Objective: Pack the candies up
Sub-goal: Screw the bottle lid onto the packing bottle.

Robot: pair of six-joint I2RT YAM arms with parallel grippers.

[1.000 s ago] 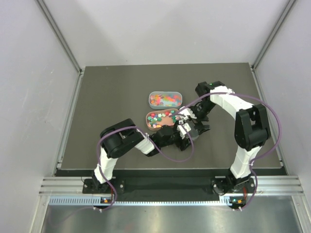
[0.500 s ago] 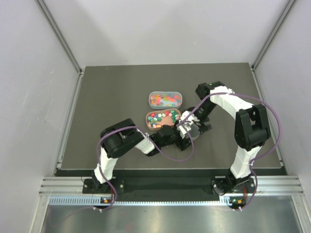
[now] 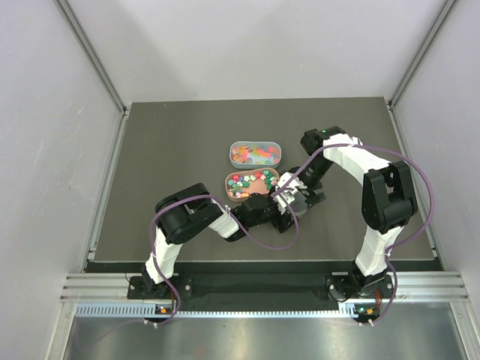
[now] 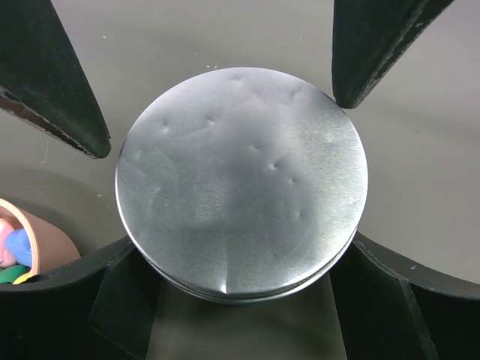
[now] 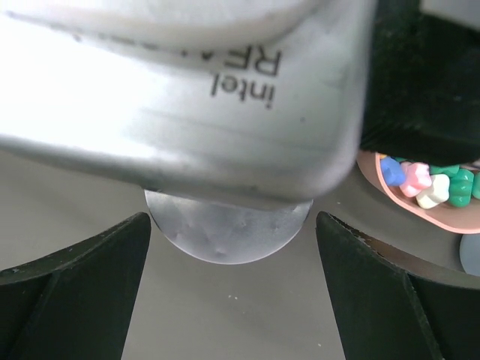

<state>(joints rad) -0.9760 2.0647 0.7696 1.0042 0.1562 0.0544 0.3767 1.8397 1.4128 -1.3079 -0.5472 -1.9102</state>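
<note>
A round jar with a dented silver lid (image 4: pixel 241 184) stands on the dark table, right of the brown tray. My left gripper (image 4: pixel 240 251) is shut on it, its fingers (image 4: pixel 82 300) pressed against both sides under the lid's rim. My right gripper (image 5: pixel 232 251) is open around the lid (image 5: pixel 225 236) from the far side, with both fingers (image 4: pixel 64 97) clear of it. The left wrist's silver camera body (image 5: pixel 187 97) hides most of the lid in the right wrist view. Candies (image 3: pixel 250 182) in mixed colours lie around a bare patch in the brown tray (image 3: pixel 229 189); more candies (image 3: pixel 255 154) lie in a clear box.
The clear oblong box (image 3: pixel 234 148) sits just behind the brown tray (image 5: pixel 450 221), both left of the grippers. Both arms meet at mid-table around the jar (image 3: pixel 297 201). Grey walls enclose the dark mat (image 3: pixel 172 150) on three sides.
My right gripper's jaws have drawn in slightly around the lid. The left gripper and the jar have stayed put.
</note>
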